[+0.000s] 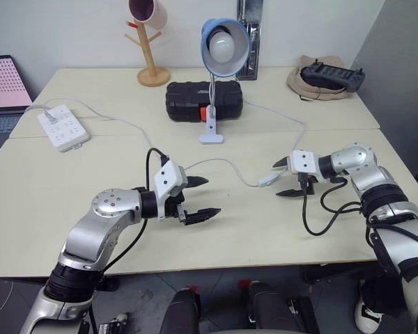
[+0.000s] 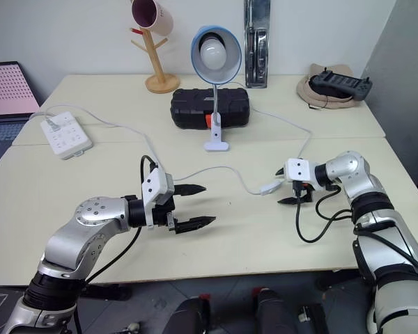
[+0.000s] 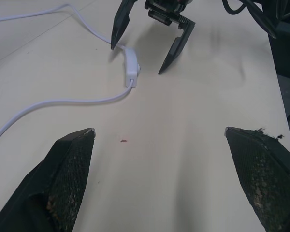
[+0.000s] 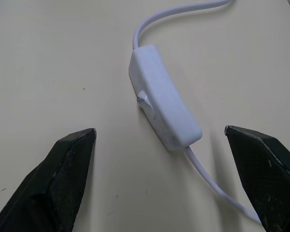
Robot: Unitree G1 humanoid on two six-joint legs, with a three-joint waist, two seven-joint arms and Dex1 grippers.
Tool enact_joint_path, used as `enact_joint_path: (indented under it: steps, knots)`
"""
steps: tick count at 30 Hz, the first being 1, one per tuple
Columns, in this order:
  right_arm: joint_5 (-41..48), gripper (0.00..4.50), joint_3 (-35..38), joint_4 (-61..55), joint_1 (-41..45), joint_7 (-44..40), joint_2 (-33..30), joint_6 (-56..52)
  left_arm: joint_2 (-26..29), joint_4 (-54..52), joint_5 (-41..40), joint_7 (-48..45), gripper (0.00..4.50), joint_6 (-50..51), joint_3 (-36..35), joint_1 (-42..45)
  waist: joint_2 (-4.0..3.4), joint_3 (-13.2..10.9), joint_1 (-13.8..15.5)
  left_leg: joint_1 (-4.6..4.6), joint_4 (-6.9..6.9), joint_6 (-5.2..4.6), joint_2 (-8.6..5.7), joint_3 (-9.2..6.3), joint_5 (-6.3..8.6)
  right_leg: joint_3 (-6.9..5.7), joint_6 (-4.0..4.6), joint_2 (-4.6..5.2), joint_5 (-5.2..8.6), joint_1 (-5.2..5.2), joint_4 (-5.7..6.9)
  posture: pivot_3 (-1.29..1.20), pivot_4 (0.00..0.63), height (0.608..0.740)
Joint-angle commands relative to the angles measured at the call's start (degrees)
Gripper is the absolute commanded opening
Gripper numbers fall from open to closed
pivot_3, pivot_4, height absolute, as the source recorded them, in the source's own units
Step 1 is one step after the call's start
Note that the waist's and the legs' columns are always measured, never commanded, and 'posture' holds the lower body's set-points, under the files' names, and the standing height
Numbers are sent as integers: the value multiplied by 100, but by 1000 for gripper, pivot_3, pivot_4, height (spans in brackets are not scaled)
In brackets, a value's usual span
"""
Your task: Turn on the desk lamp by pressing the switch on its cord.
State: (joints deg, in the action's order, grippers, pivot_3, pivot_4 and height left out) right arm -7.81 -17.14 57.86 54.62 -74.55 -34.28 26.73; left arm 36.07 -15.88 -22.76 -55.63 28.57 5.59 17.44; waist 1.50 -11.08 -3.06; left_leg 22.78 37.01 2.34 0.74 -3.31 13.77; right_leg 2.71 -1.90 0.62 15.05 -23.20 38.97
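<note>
Your right gripper (image 1: 284, 179), jaws spread wide, hovers around the switch (image 4: 163, 109) lying on the table (image 1: 90, 209); the desk lamp (image 1: 223, 49) looks unlit. Next, you squeeze the rocker. Left gripper (image 1: 198, 198) idles open.

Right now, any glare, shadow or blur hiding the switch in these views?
No. Right wrist view: switch sharp, evenly lit, soft shadow beside it, between the open right pincer's fingers. Left wrist view: switch small but clear, the right pincer's shadow falling on the table behind it. Eye views: lamp unlit, no glare.
</note>
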Motion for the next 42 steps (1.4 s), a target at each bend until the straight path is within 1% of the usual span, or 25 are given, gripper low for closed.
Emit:
enact_joint_path:
  steps: [1,2,5,8,12,16,17,20,24,26,29,31,32,34,36,39,42]
  knots:
    - [38,4122,111,82,129,-79,32,45,-43,-134,-64,42,4500,-31,-32,47,0,0,0,0,0,0,0,0,0,0,0,0,0,0,0,0,150,740]
    - [42,3938,124,98,139,-79,46,40,-57,-111,-62,49,4500,-24,-25,70,0,0,0,0,0,0,0,-1,0,-1,0,0,0,0,0,0,150,740]
    - [34,3108,146,140,172,-38,84,60,-81,-77,-63,49,4500,-5,-18,121,0,0,-1,-1,1,0,0,0,0,0,0,0,0,0,1,0,150,740]
    - [15,2436,141,165,185,-34,97,64,-97,-66,-73,48,4500,16,-13,157,0,0,-1,0,1,0,0,0,0,0,0,0,0,0,1,0,150,740]
    - [24,1374,149,180,192,-50,97,63,-129,-51,-77,59,4500,44,-16,187,0,0,-1,0,0,0,0,-1,0,-1,0,0,0,0,1,0,150,740]
    - [57,435,190,179,204,-71,70,32,-153,-40,-50,69,4500,39,7,187,0,0,-7,-1,0,0,0,0,0,0,0,0,0,0,1,0,150,740]
    - [80,357,211,166,198,-90,59,9,-168,-41,-43,80,4500,43,13,187,0,0,-7,-1,0,0,0,0,0,0,0,0,0,0,1,0,150,740]
    - [205,357,292,28,136,-239,15,-138,-195,-31,-32,115,4500,48,5,203,0,0,-6,-1,1,0,0,0,0,0,0,0,0,0,2,0,150,740]
    - [861,357,698,-749,-67,-566,66,-1371,-254,7,-82,232,4500,138,-66,197,0,0,-2,1,0,0,0,-1,0,0,0,1,0,0,1,0,150,740]
    - [1277,357,932,-1418,-201,-600,83,-2519,-324,31,-173,338,4500,277,-150,206,0,0,1,1,0,0,0,-3,0,-2,0,1,0,0,2,0,150,740]
    - [1970,357,1277,-2607,-460,-435,46,-4596,-476,69,-342,563,4500,557,-283,254,-1,0,14,3,1,0,1,-11,0,-5,1,2,0,0,4,0,150,740]
    - [2735,357,1729,-3634,-857,-27,-12,-6498,-805,-40,-833,926,4500,1220,-458,321,-2,0,44,4,2,0,0,-16,0,-9,1,3,0,0,5,0,150,740]
    - [3010,357,1917,-4021,-1011,179,-18,-7200,-923,-104,-1035,1054,4500,1500,-520,345,-2,0,76,7,5,0,3,-28,0,-16,1,8,0,1,8,0,150,740]
    - [3591,357,2351,-4646,-1302,572,35,-8382,-1338,-202,-1942,1426,4500,2358,-878,428,-2,0,124,13,5,0,-2,-36,0,-23,0,10,0,1,6,0,150,740]
    - [3998,357,2702,-5058,-1491,931,132,-9076,-1608,-207,-2636,1652,4500,2927,-1179,461,-1,0,137,16,5,0,0,-42,0,-27,0,17,0,2,6,0,150,740]
    - [4505,357,3085,-5541,-1674,1320,246,-9791,-1914,-168,-3319,2045,4500,3393,-1482,465,-1,0,135,16,6,0,-16,-35,0,-27,-2,18,0,2,4,0,150,740]
    - [5037,357,3522,-5928,-1747,1669,377,-10502,-2318,26,-4173,2518,4500,3729,-1802,508,-1,0,135,14,8,0,-15,-33,0,-25,-3,13,0,2,3,0,150,740]
